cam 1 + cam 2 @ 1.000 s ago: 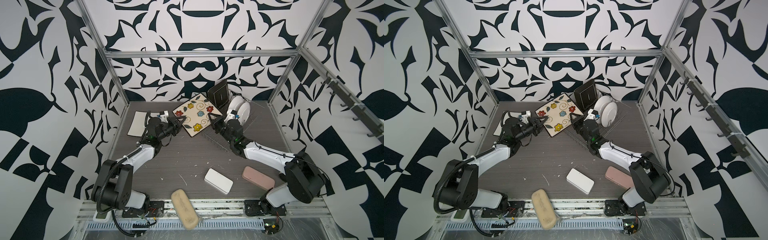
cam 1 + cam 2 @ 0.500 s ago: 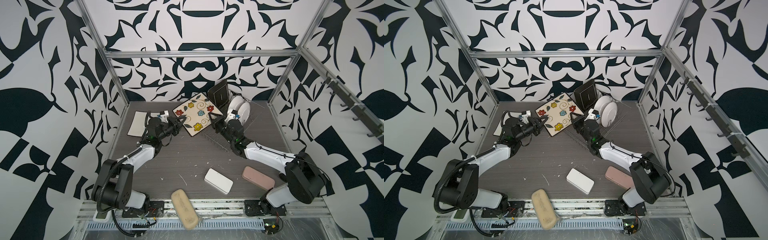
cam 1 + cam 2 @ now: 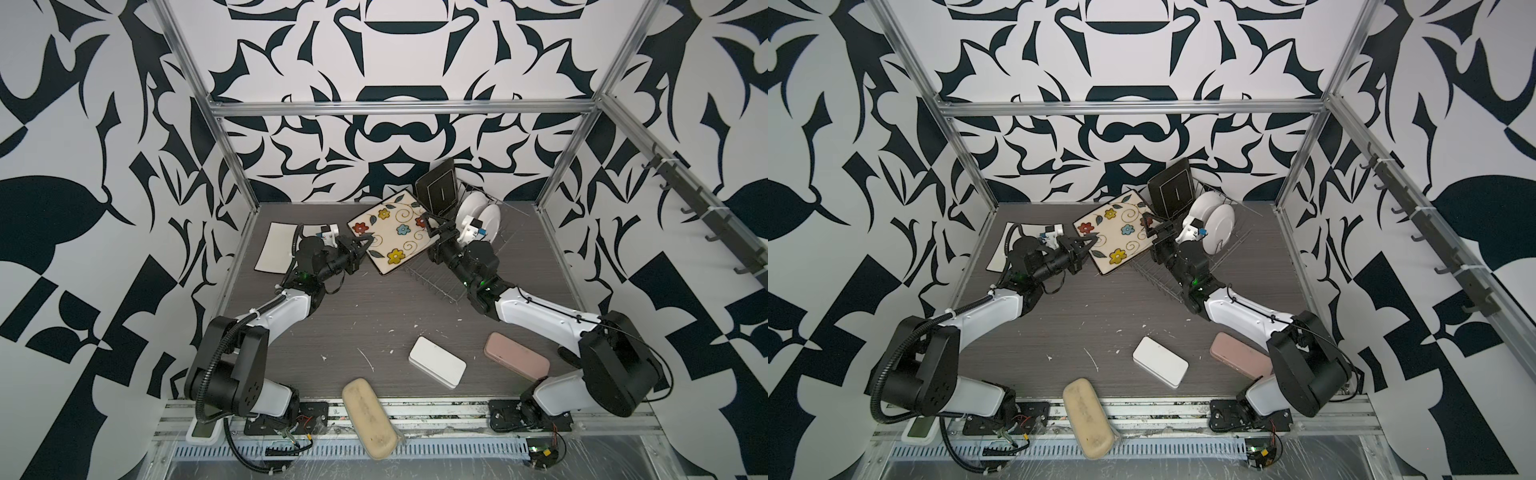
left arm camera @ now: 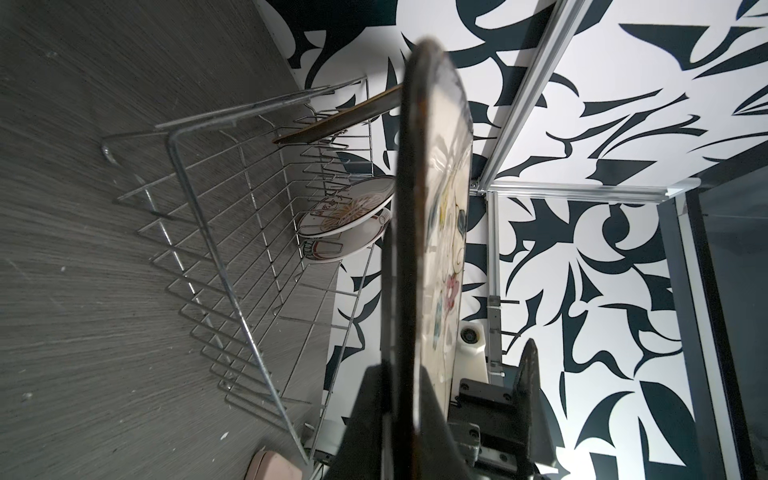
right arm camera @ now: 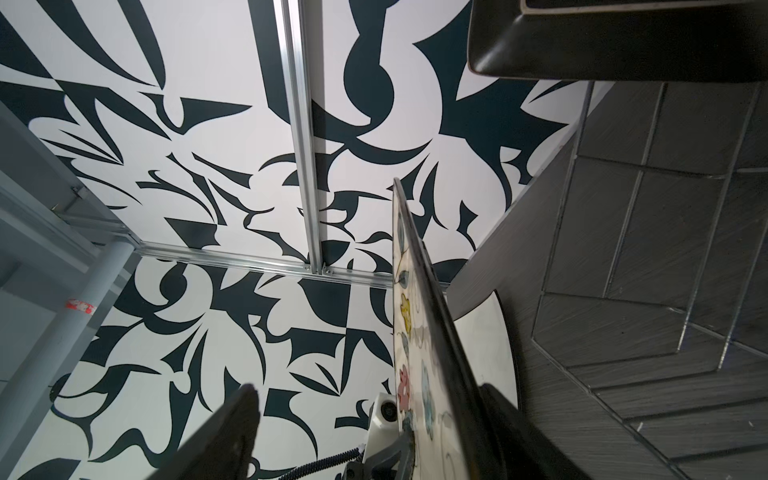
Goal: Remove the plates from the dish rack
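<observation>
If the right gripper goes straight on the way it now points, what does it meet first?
The flowered plate: its edge stands between the open jaws of the right gripper, so it would probably strike the palm.

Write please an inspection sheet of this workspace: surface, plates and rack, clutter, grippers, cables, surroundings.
Surface: dark wood-grain table, scattered white flecks.
Job's things: flowered square plate held tilted beside the dish rack; black square plate and two round white plates stand in the rack; white square plate lies flat on the table.
Clutter: white box, pink case, beige case at the front edge.
Grippers: left gripper shut on the flowered square plate's edge; right gripper open around the opposite edge.
Cables: black hose on the left arm.
Surroundings: patterned walls, aluminium frame, hook rail.
</observation>
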{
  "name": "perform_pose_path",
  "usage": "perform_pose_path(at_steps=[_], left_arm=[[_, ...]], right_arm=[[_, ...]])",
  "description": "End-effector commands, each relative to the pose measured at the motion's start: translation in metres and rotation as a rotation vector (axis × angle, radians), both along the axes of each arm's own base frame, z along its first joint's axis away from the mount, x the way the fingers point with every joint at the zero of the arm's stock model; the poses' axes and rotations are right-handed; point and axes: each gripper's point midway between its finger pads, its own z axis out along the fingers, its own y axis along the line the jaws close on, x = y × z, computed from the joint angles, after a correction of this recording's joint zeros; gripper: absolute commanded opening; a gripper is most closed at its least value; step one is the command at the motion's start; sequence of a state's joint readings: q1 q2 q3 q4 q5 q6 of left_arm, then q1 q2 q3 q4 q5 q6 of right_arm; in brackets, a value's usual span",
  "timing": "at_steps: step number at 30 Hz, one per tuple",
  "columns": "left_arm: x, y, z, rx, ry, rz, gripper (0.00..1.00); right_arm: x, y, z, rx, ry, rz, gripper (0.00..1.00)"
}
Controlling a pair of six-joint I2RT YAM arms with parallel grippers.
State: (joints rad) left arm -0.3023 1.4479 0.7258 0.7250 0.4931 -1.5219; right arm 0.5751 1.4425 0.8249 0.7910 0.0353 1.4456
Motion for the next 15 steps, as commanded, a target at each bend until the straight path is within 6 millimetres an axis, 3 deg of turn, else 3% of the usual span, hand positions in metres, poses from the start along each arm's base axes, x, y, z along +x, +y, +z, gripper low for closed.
perform_pose_path(at_steps=[1,8,15], left_arm=[[0.002,0.019,0.06,-0.093,-0.193,0.061,0.0],[0.003,0.046,0.078,-0.111,-0.232,0.112,0.0],[-0.004,0.087,0.099,-0.051,-0.298,0.234,0.0]], right_arm=[[-0.01,-0.014,0.057,0.108,-0.149,-0.013,0.85],[-0.009,-0.021,0.052,0.106,-0.137,-0.027,0.86],[-0.011,-0.027,0.057,0.107,-0.142,-0.033,0.86]])
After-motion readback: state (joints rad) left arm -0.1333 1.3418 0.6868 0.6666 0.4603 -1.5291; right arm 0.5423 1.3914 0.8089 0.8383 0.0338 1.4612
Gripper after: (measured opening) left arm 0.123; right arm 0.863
